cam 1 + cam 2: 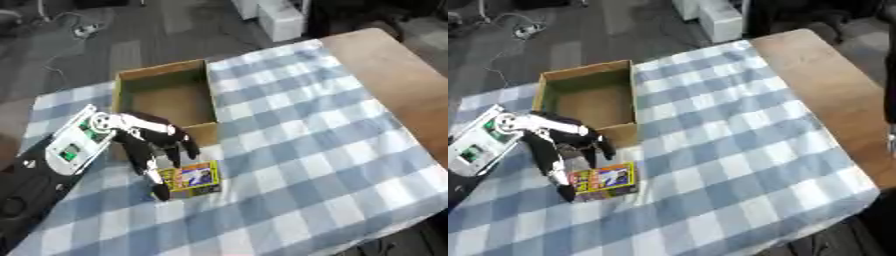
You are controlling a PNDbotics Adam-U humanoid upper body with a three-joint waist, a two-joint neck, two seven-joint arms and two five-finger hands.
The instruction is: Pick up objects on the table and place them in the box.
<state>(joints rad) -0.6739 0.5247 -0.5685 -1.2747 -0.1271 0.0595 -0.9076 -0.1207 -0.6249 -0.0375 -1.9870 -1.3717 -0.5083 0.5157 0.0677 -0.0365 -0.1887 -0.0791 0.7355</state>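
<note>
1. Cardboard box (166, 95), open at the top and looking empty, sits just beyond the robot's left hand (153, 142) on a table (385, 75) covered by a blue and white checked cloth (306, 150).
2. The left hand shows; it comes in from the lower left on a black arm with a white and green panel. The right hand is partly in view at the right edge.
3. The hand hangs over the cloth with its fingers (557, 165) spread and pointing downward, partly curled. They seem to hold nothing yet; whether a fingertip touches anything cannot be told.
4. Directly below the fingertips, on the side away from the box, lies a small packet (192, 177), flat on the cloth. It is mostly yellow with blue and red print and a darker lower edge. It is the only loose item visible.
5. Judging by its look, the packet is light, box-shaped and fairly stiff, with a glossy face that may slide under the fingers.
6. Lying flat, it has sides tall enough to grab from above. A likely hold is a pinch across its two opposite edges, thumb on one side and fingers on the other.
7. The box is near, so the carry would be short.
</note>
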